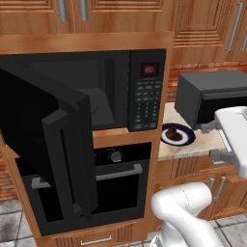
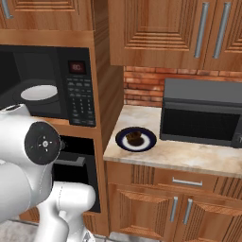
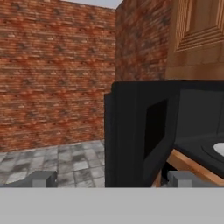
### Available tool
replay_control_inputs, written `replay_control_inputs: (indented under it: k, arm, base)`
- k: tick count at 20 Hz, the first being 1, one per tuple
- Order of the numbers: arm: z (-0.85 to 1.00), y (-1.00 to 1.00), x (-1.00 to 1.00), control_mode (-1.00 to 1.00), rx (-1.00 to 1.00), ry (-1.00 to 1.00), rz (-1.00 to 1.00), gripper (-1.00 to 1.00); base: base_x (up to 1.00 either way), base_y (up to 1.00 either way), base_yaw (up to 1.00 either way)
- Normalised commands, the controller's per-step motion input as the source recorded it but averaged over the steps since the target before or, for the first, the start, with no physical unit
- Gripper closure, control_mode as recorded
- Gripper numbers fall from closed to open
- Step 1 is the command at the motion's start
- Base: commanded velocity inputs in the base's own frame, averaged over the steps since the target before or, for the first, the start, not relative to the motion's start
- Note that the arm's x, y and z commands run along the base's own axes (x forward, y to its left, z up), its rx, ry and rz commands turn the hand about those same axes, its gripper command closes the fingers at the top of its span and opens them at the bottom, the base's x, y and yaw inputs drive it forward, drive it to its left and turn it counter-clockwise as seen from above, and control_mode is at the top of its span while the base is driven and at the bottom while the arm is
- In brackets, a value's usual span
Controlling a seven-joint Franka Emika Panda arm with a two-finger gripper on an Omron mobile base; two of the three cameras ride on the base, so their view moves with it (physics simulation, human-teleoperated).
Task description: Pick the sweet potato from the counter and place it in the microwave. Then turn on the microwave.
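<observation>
Microwave and counter are shared by both base views (opposite sides); the open door is faced closely by hand view.

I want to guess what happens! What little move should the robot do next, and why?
Probably swing the open gripper toward the sweet potato, which lies on the blue-rimmed plate on the counter. The microwave door is already open, and the hand faces that door, not the potato.

Sweet potato resting on a round blue-rimmed plate at the left end of the desk. At 9 o'clock of the plate, the built-in microwave, cavity exposed, white turntable inside. At 3 o'clock, a dark grey box appliance.
</observation>
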Motion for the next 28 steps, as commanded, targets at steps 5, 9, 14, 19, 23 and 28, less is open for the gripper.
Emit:
replay_control_inputs:
  k: [5,9,14,19,23,28]
  arm:
    - [-0.03,0.17,0.0,-1.0,0.0,-0.08,0.03,-1.0]
    - [-0.01,0.17,0.02,-1.0,0.0,0.0,0.01,-1.0]
    - [0.0,0.13,0.1,-1.0,0.0,0.0,0.02,-1.0]
    - [-0.02,0.08,0.22,-1.0,0.0,0.0,0.06,-1.0]
    - [-0.07,0.05,0.23,-1.0,0.01,0.0,0.08,-1.0]
    - [-0.1,0.1,0.2,-1.0,0.0,0.0,0.07,-1.0]
  base:
    - [0.0,0.0,0.0]
    - [0.0,0.0,0.0]
    - [0.0,0.0,0.0]
    - [0.0,0.0,0.0]
    - [0.0,0.0,0.0]
    - [0.0,0.0,0.0]
